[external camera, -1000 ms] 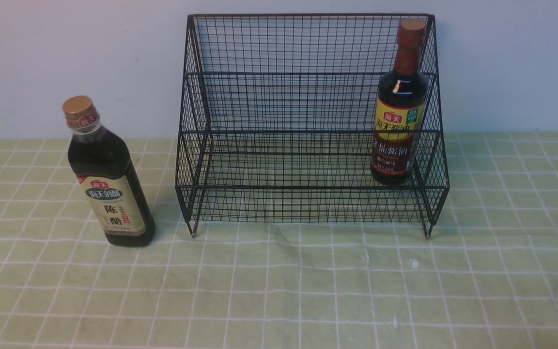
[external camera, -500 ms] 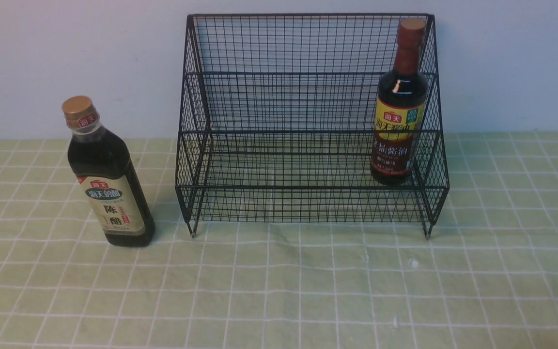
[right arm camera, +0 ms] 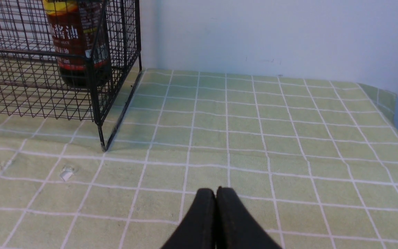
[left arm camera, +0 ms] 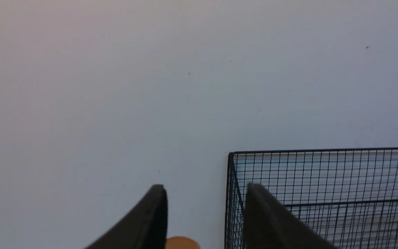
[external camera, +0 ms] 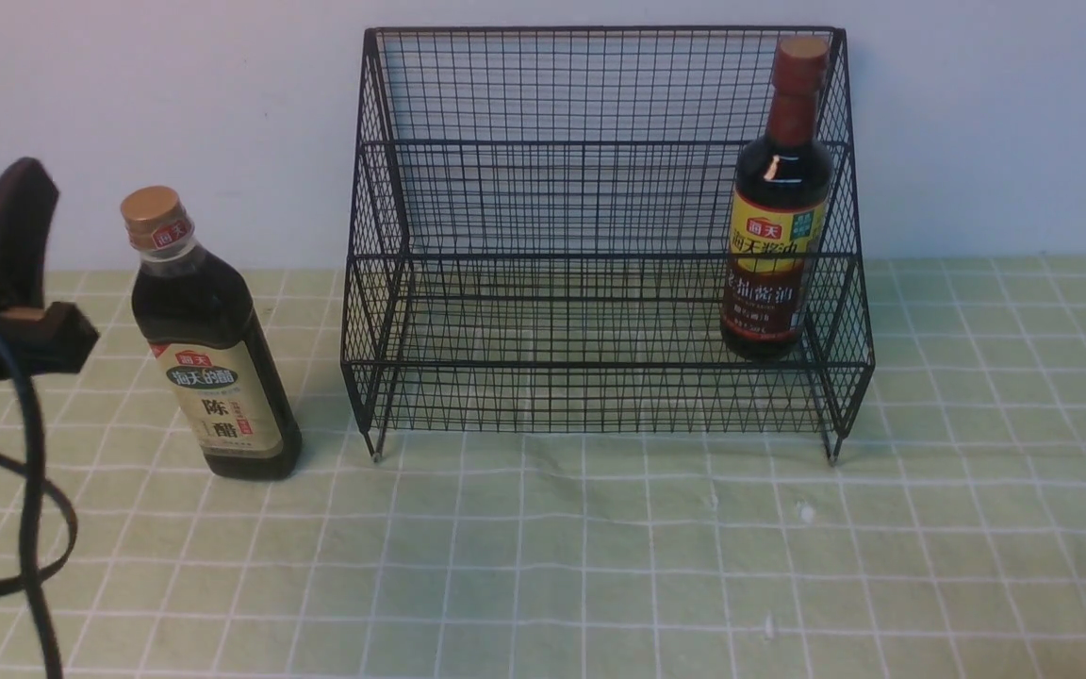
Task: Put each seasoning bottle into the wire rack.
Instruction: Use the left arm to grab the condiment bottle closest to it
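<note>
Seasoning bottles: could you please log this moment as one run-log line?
left claw: open, beside gold-cap bottle | gold-cap bottle: upright on tablecloth | brown-red-cap bottle: in wire rack | right claw: shut

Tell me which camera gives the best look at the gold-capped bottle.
The front view: the gold-capped bottle stands there whole, label facing the camera, left of the wire rack. The left wrist view catches only a sliver of its cap at the frame edge. The right wrist view misses it.

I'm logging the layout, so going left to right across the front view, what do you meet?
left hand → gold-capped vinegar bottle → wire rack → red-capped soy sauce bottle, standing inside the rack's right end.
</note>
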